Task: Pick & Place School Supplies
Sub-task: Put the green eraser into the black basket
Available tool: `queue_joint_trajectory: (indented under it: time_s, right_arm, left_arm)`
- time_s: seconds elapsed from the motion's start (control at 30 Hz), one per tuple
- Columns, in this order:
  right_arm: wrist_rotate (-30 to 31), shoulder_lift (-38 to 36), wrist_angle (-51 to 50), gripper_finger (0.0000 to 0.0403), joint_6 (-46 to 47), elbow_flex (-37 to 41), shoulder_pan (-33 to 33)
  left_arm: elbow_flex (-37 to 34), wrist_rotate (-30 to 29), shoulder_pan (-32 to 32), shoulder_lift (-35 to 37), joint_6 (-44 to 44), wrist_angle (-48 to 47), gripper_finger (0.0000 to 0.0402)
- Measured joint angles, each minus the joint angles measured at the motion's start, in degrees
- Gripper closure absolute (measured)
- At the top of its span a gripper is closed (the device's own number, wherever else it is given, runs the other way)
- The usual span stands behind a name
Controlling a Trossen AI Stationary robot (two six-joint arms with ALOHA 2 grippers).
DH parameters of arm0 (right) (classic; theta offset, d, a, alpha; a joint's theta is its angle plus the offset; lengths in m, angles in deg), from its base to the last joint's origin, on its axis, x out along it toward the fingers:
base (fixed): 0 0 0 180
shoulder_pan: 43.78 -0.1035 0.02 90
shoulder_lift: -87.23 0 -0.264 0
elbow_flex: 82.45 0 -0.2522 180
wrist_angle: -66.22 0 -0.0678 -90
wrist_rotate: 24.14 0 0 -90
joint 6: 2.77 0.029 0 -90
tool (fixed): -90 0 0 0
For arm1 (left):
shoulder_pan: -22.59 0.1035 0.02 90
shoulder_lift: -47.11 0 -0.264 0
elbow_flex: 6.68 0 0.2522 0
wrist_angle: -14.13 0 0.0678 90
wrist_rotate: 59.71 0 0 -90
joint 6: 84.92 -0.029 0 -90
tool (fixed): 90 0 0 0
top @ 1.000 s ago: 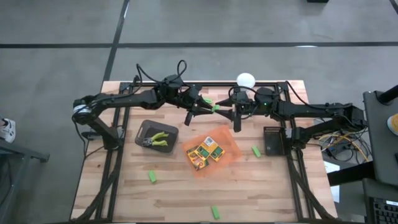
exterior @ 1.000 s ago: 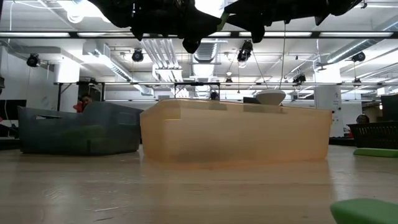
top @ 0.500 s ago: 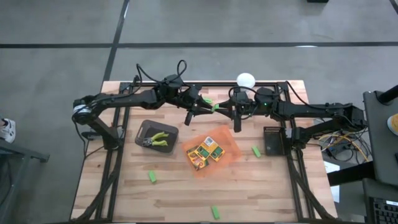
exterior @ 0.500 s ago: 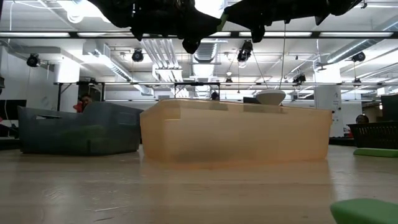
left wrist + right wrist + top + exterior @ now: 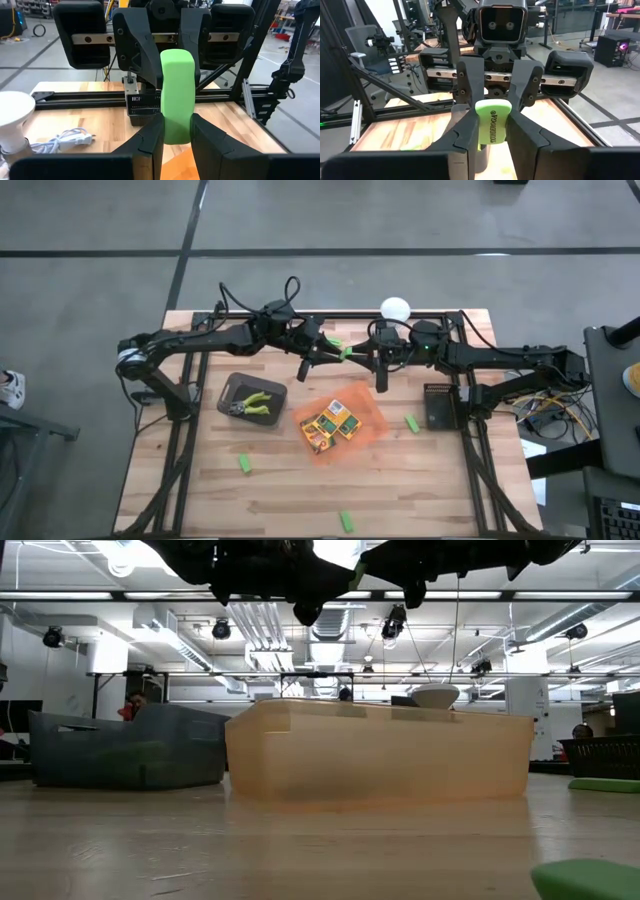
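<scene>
Handover is the step in hand, as I read it: one green eraser-like piece (image 5: 177,95) sits between both end effectors, up in the air over the back of the bench (image 5: 200,480). My left end effector (image 5: 322,352) is clenched on one end of the piece, and in the left wrist view the fingers press its sides. My right end effector (image 5: 372,358) faces it, and in the right wrist view its fingers (image 5: 468,125) are closed against the other end of the same piece, which bears dark lettering.

Both grips look firm, so I judge the next move is for one side to let go cleanly while the other keeps its hold, without twisting the piece between them. After that the carrying arm has to bring it down to the orange tray (image 5: 372,420), which holds the crayon boxes (image 5: 330,423) just in front of the meeting point.

Other green pieces (image 5: 244,465) lie loose on the bench, and the plier-like tools (image 5: 252,404) rest in the dark tray (image 5: 232,385).
</scene>
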Motion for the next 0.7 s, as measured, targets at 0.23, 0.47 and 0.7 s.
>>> queue_joint_trajectory:
  time_s: [0.23, 0.47, 0.7]
  right_arm:
    - [0.3, 0.0, -0.1, 0.0326, 0.0, 0.0, 0.0]
    - [0.3, 0.1, -0.1, 0.0320, 0.0, 0.0, 0.0]
    - [0.0, 0.1, -0.1, 0.0326, 0.0, 0.0, 0.0]
  left_arm:
    - [0.0, -2.3, -0.1, 0.1, -1.9, 0.0, 0.0316]
    - [0.0, -3.4, -0.1, 0.1, -0.8, 0.1, 0.0281]
    - [0.0, -4.1, -0.2, 0.1, -0.7, 0.2, 0.0217]
